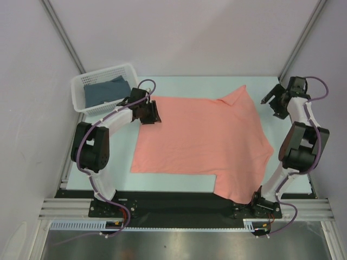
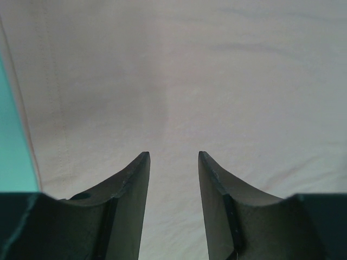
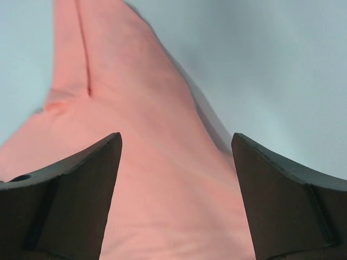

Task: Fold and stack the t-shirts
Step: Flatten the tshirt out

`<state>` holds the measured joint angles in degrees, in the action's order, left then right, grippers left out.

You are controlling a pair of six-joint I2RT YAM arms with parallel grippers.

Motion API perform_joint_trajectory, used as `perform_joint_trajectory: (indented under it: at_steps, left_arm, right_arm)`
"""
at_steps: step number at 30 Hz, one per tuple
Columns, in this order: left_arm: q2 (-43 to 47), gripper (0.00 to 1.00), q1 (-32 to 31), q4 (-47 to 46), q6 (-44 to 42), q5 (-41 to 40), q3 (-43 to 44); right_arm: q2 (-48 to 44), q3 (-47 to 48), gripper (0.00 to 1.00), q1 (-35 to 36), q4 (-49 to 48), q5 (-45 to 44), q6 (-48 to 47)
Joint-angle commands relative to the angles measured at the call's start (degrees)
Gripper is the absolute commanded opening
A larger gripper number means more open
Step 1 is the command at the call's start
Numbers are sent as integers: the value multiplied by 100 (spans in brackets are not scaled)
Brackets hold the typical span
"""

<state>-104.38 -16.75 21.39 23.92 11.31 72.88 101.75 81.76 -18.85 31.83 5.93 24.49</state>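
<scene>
right hand [image 3: 176, 138] wide apart, left hand [image 2: 173, 154] half apart over the salmon t-shirt [image 1: 200, 141]; its bunched far corner might fold in crooked.

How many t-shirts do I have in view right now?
2. A salmon-pink t-shirt lies spread on the table; a dark slate-blue t-shirt sits in the white basket at far left. More could be hidden beneath it.

Centre frame: plain salmon-pink cloth t-shirt [image 1: 200, 138] on pale mint-green tabletop [image 1: 190, 84]. Upper left: dark slate-blue cloth t-shirt [image 1: 105, 91] in white lattice-patterned plastic basket [image 1: 103, 72].
</scene>
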Motion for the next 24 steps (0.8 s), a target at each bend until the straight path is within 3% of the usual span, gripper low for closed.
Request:
perform_joint_trajectory:
  at_steps: [1, 5, 10, 15, 19, 20, 23, 24]
  left_arm:
    - [110, 47, -39, -266, -46, 371, 86]
    - [400, 47, -56, -354, 51, 512, -308]
    - [813, 47, -82, -337, 95, 582, -731]
    - [1218, 47, -91, -285, 86, 583, -1127]
    - [1394, 47, -91, -223, 42, 530, -1267]
    - [1411, 47, -91, -214, 42, 521, -1285]
    - [1438, 47, -91, -223, 60, 539, -1277]
    - [1412, 47, -91, -223, 60, 574, -1259]
  right_arm:
    - [809, 690, 88, 144, -564, 690, 39]
    - [1487, 1290, 89, 286, -503, 654, -146]
    - [2085, 1624, 88, 233, -582, 1207, -269]
    - [2366, 1712, 79, 242, -600, 1428, -340]
    - [2481, 1712, 67, 303, -573, 1691, -375]
    - [2472, 1721, 51, 329, -530, 1718, -392]
    - [2306, 1703, 29, 443, -442, 1683, -392]
    - [2253, 1703, 28, 496, -415, 1613, -375]
